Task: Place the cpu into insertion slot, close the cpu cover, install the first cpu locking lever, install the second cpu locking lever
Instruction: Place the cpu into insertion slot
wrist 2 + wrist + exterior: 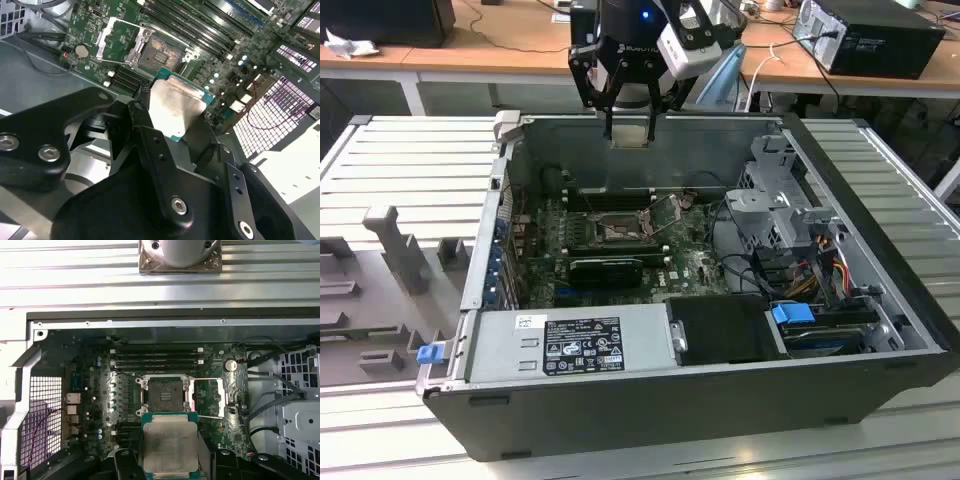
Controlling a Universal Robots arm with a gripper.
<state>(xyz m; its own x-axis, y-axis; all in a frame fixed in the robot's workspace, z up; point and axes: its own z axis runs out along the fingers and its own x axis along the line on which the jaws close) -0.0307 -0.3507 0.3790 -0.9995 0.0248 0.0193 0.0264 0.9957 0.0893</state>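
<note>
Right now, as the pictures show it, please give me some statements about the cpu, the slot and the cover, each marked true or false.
1. The gripper holds the cpu. True.
2. The cpu sits in the insertion slot. False: the slot is empty, and the cpu is apart from it, in the gripper.
3. The cpu cover is closed over the slot. False: it stands open beside the slot.
4. The computer case is open, with the green board exposed. True.

Black gripper (630, 128) linkages (silver screw heads (178, 205)), pale grey wrist housing (688, 45).
</note>
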